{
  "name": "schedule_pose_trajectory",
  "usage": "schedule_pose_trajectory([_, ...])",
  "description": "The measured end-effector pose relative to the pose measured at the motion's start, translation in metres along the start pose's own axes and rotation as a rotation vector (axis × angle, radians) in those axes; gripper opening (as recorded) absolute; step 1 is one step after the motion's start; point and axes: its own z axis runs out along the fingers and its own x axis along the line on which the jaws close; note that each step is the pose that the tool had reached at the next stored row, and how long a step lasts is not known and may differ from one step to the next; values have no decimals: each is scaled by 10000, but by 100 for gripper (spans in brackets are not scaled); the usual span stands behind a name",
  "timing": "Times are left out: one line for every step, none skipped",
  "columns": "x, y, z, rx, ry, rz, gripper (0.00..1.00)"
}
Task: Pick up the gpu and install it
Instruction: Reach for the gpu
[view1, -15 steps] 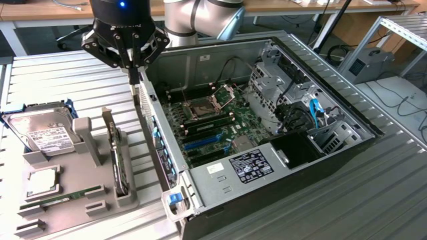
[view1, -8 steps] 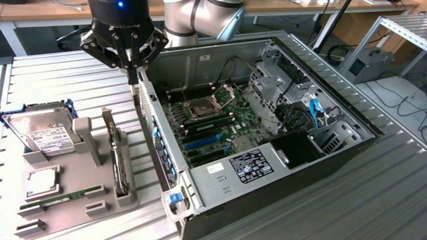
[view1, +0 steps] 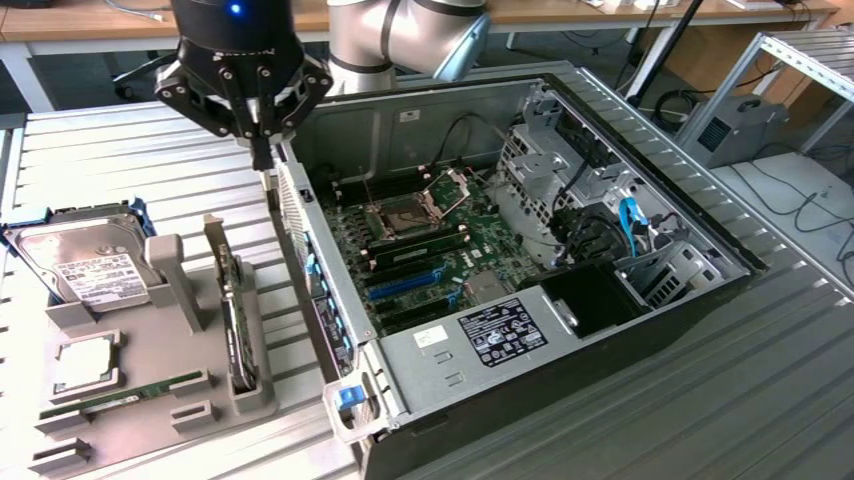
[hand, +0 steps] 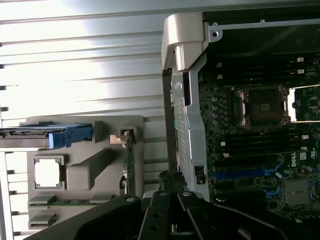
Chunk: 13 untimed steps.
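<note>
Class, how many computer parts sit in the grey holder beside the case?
4: hard drive at the far end; gpu upright nearest the case; processor central; RAM stick nearer the camera.

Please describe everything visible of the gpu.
The gpu stands on its long edge in a slot of the grey holder, on the exterior view's left of the open computer case. Seen nearly edge-on, it looks dark, with a green board edge and a pale metal bracket at its far end. Only the holder touches it; the shut gripper hangs apart.
</note>
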Motion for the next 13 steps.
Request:
schedule_pose_trajectory([5, 0, 0, 0, 0, 0, 11])
schedule_pose_trajectory([9, -1, 0, 0, 0, -1, 11])
schedule_pose_trajectory([17, -1, -1, 1, 0, 0, 11])
schedule_pose_trajectory([27, -2, -1, 0, 0, -1, 11])
schedule_pose_trajectory([37, -3, -1, 0, 0, -1, 11])
schedule_pose_trajectory([44, -3, -1, 0, 0, 0, 11])
schedule_pose_trajectory([51, -4, -2, 1, 0, -1, 11])
schedule_pose_trajectory([62, -5, -2, 0, 0, -1, 11])
schedule_pose_trajectory([71, -5, -2, 0, 0, -1, 11])
schedule_pose_trajectory([80, -6, -2, 0, 0, 0, 11])
schedule_pose_trajectory([87, -7, -2, 0, -1, -1, 11])
schedule_pose_trajectory([95, -7, -3, 0, 0, 0, 11])
schedule_pose_trajectory([102, -8, -3, 1, 0, 0, 11])
